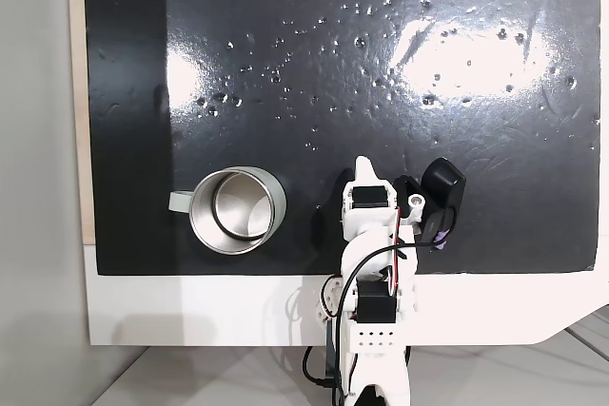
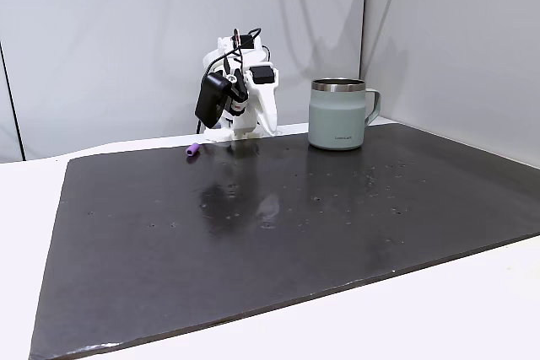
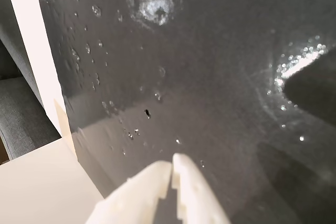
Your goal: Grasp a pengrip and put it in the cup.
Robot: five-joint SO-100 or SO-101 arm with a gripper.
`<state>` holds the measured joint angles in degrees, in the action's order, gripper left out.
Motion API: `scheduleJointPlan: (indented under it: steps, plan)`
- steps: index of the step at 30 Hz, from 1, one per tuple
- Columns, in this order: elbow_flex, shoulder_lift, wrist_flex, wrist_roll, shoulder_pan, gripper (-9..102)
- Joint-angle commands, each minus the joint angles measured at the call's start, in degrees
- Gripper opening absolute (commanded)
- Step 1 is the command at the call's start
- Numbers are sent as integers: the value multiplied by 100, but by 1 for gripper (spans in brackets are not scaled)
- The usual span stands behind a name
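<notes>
The cup [image 1: 238, 211], a shiny steel mug with a pale handle at its left, stands upright near the front edge of the black mat in a fixed view; in another it is the grey-green mug [image 2: 337, 115] at the back right. The pengrip [image 2: 194, 151], a tiny purple piece, lies on the mat's far edge beside the arm; from above a sliver of the pengrip [image 1: 441, 238] shows under the arm's black webcam [image 1: 442, 192]. My gripper [image 3: 172, 162] is shut with nothing between its white fingers. The folded gripper [image 1: 364, 168] lies between cup and pengrip, low over the mat [image 2: 270, 126].
The black mat [image 1: 285, 64] is glossy with scattered droplets and glare patches. It lies on a white table [image 1: 190, 311] whose left edge is near the cup. Cables hang at the arm's base [image 1: 376, 330]. A wall corner stands behind the cup.
</notes>
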<state>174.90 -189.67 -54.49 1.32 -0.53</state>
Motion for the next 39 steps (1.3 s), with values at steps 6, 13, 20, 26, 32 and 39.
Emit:
scheduleJointPlan:
  steps: [6, 13, 20, 26, 32, 39]
  plan:
    - [-352, -44, -158, 404, 18, 0]
    - [-2452, 571, -1758, 1547, -123, 0]
    - [-4632, 1547, -3243, 2531, -721, 0]
    - [-6521, 2804, -4509, 2997, -1081, 0]
    - [-7154, 3384, -5010, 3858, -1415, 0]
    - [-7049, 4430, -4983, 5194, -2479, 5]
